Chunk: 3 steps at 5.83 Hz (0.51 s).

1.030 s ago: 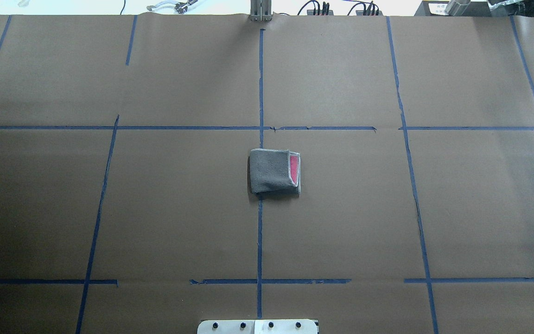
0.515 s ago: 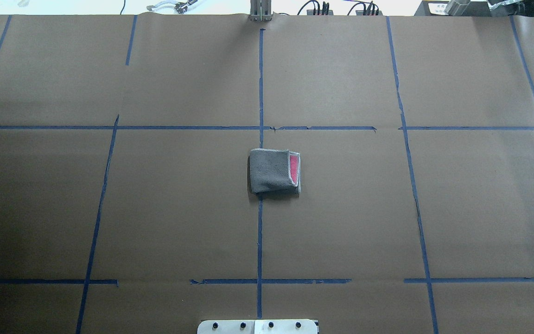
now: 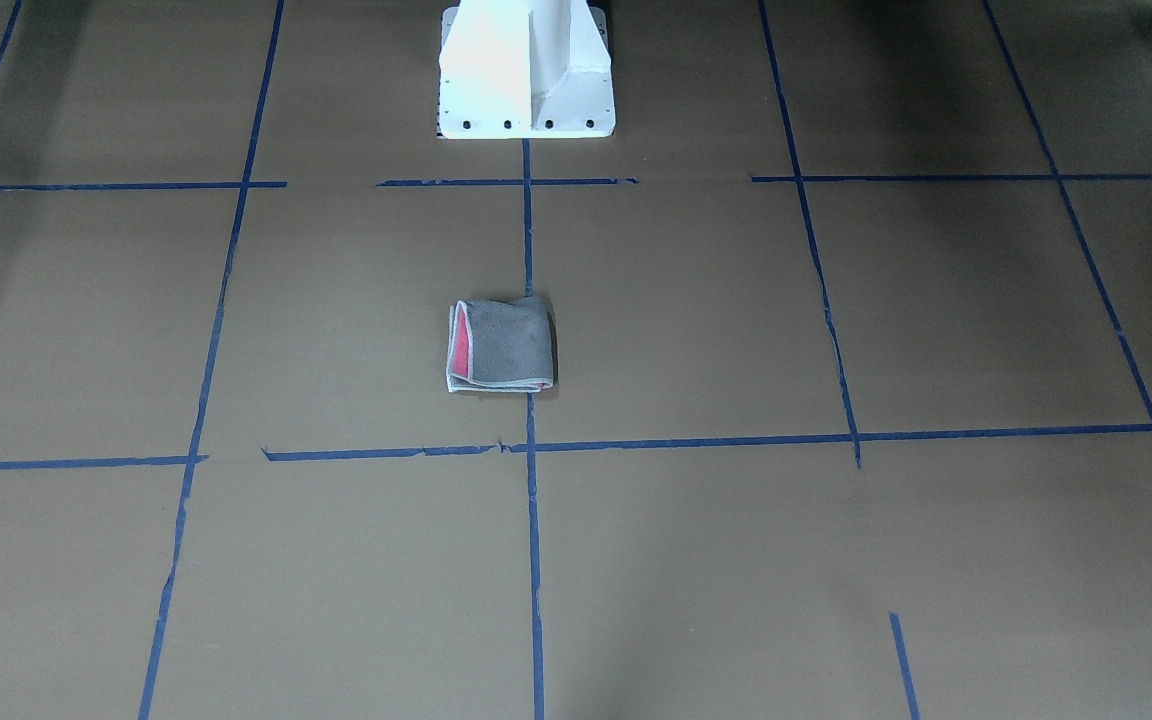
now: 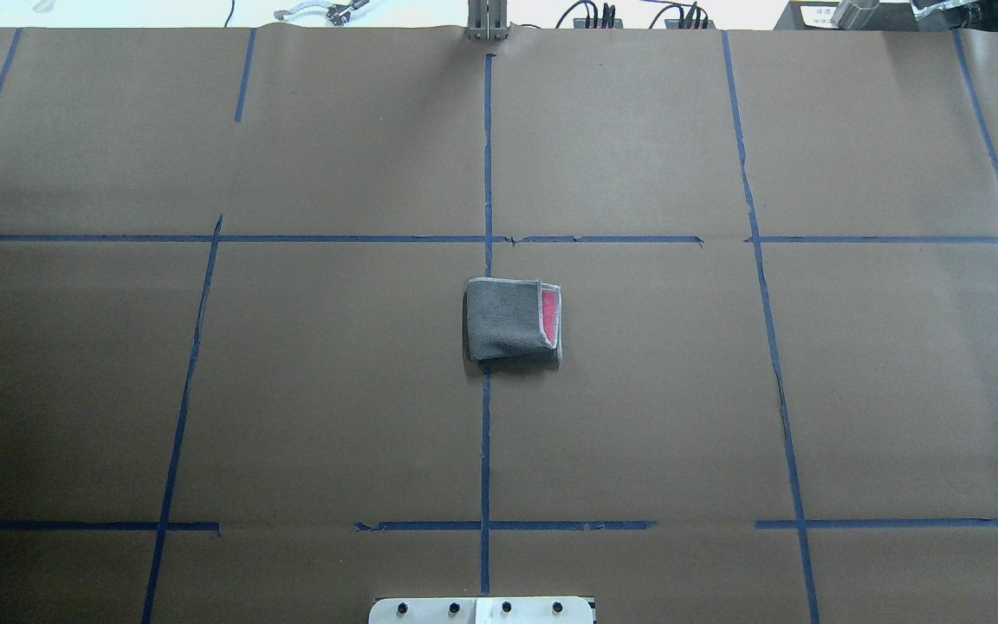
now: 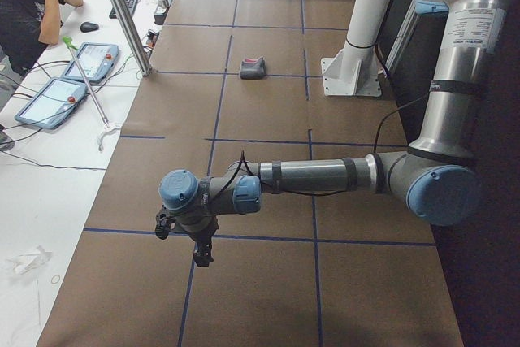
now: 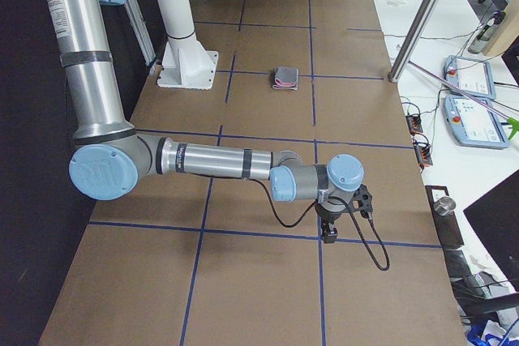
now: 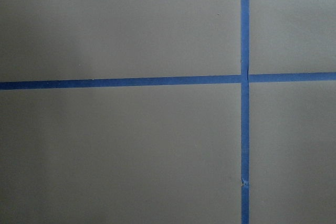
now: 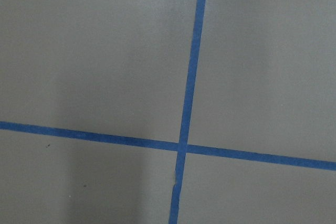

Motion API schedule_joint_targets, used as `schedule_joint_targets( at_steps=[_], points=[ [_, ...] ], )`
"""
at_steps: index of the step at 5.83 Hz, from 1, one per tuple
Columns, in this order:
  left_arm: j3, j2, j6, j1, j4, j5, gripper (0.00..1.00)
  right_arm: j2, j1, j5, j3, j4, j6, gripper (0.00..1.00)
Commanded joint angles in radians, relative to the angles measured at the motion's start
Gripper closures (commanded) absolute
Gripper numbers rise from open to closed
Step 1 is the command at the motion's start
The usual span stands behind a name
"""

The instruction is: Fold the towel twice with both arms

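Observation:
The towel [image 4: 512, 319] lies folded into a small square at the table's middle, dark grey face up, with a pink-red strip and pale edging along one side; it also shows in the front-facing view [image 3: 501, 345] and both side views [image 5: 253, 67] [image 6: 285, 78]. No gripper touches it. My left gripper [image 5: 202, 256] hangs low over the paper far out at the table's left end. My right gripper [image 6: 329, 235] hangs low at the right end. I cannot tell whether either is open or shut. Both wrist views show only brown paper and blue tape lines.
Brown paper [image 4: 291, 390] with a blue tape grid covers the table. The white pedestal base [image 3: 526, 70] stands at the robot's side. A metal post [image 5: 122, 14], tablets [image 5: 89, 61] and a seated operator [image 5: 24, 6] are past the far edge.

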Motion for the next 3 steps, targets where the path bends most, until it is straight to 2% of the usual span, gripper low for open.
schedule_joint_targets(
  at_steps=[1,3],
  points=[
    [-0.007,-0.001,0.000,0.000,0.000,0.003,0.00,-0.015,0.000,0.000,0.001,0.003,-0.006,0.00],
    [-0.008,-0.004,0.000,0.000,0.000,0.003,0.00,-0.002,0.002,-0.005,0.006,0.002,-0.006,0.00]
  ],
)
